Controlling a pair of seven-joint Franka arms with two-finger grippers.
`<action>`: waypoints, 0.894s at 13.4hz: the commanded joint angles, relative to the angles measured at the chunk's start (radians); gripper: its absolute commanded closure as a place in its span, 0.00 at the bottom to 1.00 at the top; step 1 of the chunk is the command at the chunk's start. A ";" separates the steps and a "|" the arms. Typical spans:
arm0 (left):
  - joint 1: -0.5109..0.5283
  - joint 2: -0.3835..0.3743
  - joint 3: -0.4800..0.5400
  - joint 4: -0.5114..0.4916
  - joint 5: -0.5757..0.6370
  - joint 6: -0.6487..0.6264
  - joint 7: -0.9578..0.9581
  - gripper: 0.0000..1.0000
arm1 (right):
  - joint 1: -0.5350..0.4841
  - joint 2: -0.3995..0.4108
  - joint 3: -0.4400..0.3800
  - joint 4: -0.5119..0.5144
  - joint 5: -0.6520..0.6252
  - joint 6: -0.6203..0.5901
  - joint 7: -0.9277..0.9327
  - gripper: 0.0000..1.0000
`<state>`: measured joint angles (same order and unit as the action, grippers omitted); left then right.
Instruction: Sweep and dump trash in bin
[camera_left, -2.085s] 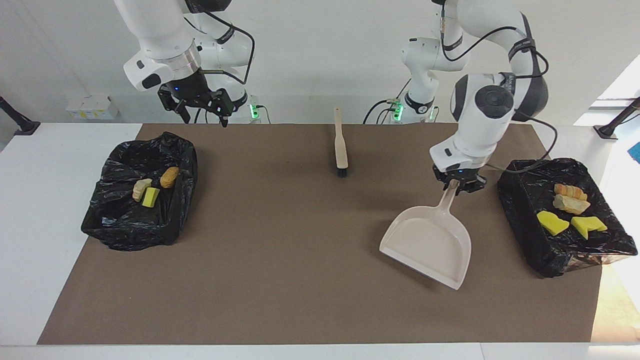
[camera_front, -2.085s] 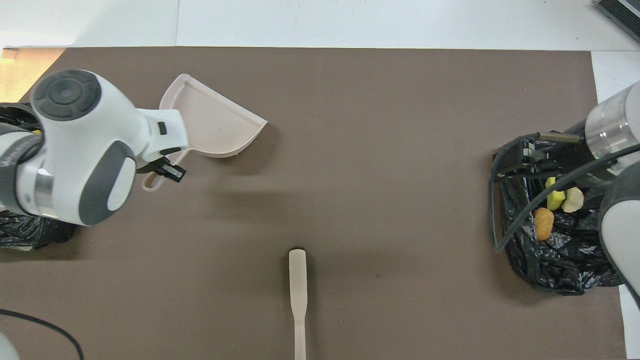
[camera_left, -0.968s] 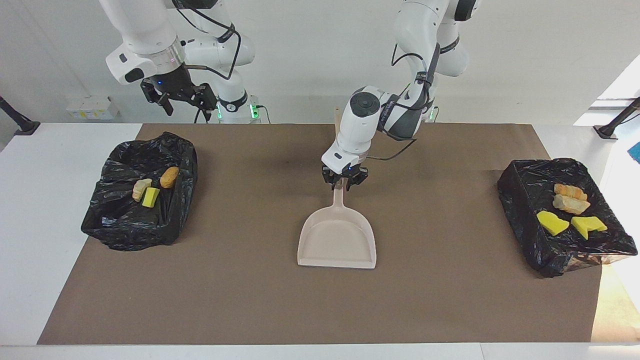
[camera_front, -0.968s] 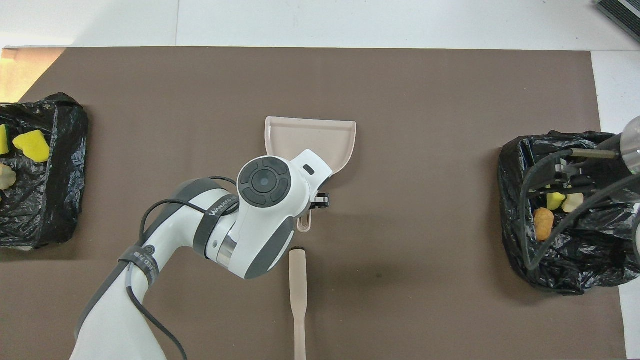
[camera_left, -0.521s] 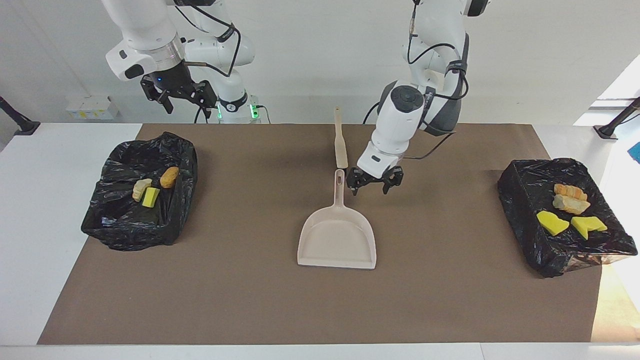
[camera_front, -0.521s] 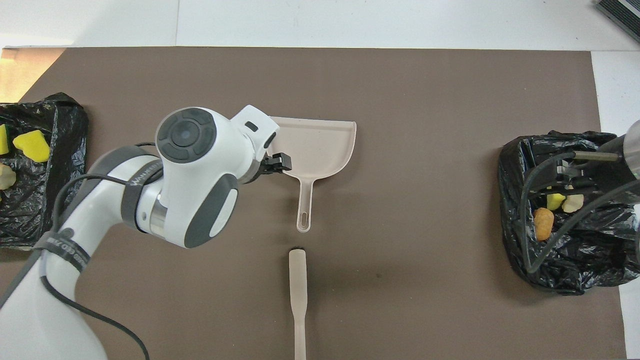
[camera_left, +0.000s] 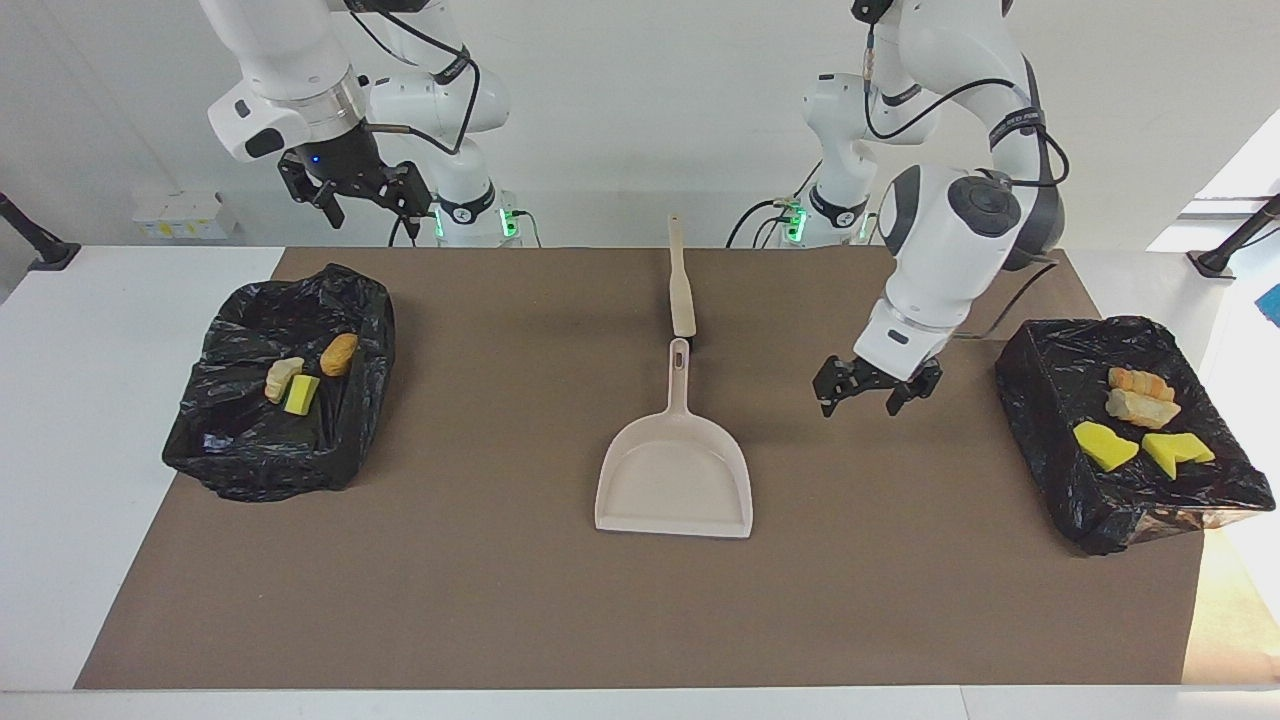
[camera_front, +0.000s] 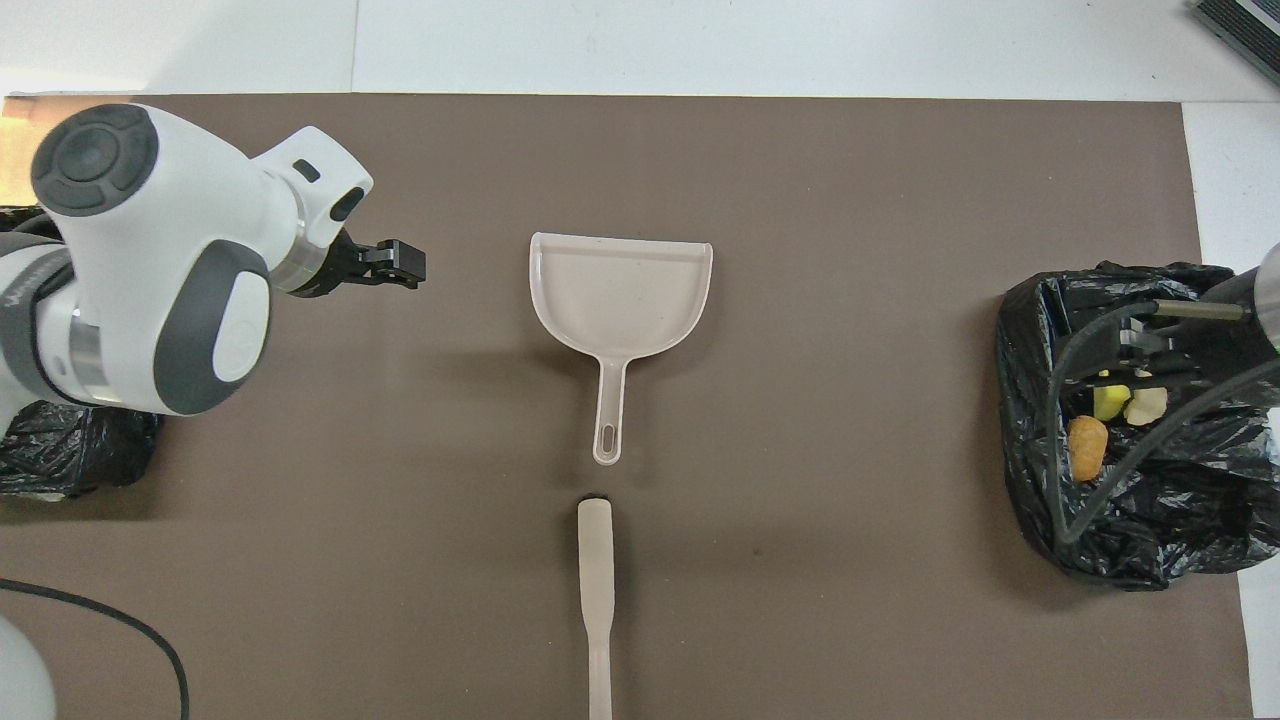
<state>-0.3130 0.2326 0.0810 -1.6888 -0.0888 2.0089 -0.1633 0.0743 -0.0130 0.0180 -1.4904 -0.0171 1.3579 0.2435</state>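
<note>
With all the trash (camera_left: 1140, 420) already lying in the two black-lined bins (camera_left: 1050, 400), the left pincer (camera_left: 868, 392), fingers apart and empty, hangs between the flat dustpan (camera_left: 675, 480) and the nearer bin, while the right pincer (camera_left: 362, 200) waits apart.

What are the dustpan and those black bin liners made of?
The dustpan looks like moulded plastic: smooth, matte beige, one piece with thin raised walls. The liners look like thin plastic film: glossy black and heavily crinkled.
</note>
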 joint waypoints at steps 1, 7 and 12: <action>0.049 -0.045 -0.009 0.032 0.004 -0.067 0.089 0.00 | -0.016 -0.015 0.007 -0.021 0.017 0.023 -0.026 0.00; 0.209 -0.170 -0.009 0.014 0.004 -0.287 0.404 0.00 | -0.016 -0.015 0.007 -0.019 0.054 0.026 -0.029 0.00; 0.213 -0.226 -0.023 0.050 0.082 -0.419 0.395 0.00 | -0.016 -0.015 0.004 -0.021 0.054 0.026 -0.026 0.00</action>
<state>-0.0886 0.0279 0.0755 -1.6542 -0.0677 1.6585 0.2369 0.0723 -0.0131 0.0199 -1.4904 0.0176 1.3588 0.2435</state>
